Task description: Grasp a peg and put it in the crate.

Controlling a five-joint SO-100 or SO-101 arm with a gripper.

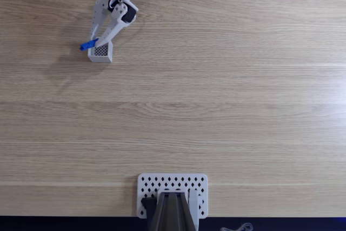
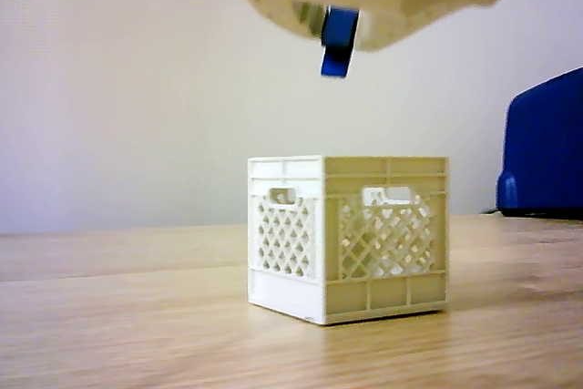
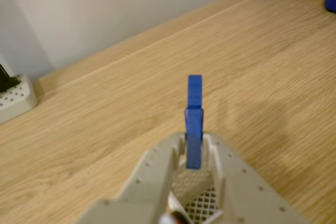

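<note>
Tool (image 1: 97, 42) clamped on the peg (image 1: 86, 45), poised over the crate (image 1: 100, 52).

Fixed view: the thin blue plastic-looking stick juts left past the small white box on the wood-grain bench (image 1: 216, 96); a perforated white plate (image 1: 173, 194) sits at the near edge. Other view: peg (image 2: 338, 41) hangs well above the lattice-walled crate (image 2: 349, 236), roughly over it. Wrist view: both fingers pinch the peg (image 3: 194, 124), with the mesh floor (image 3: 195, 190) beneath. Judged step: carry done, release pending; next calls for lowering, then opening, since the peg overhangs the rim.
</note>
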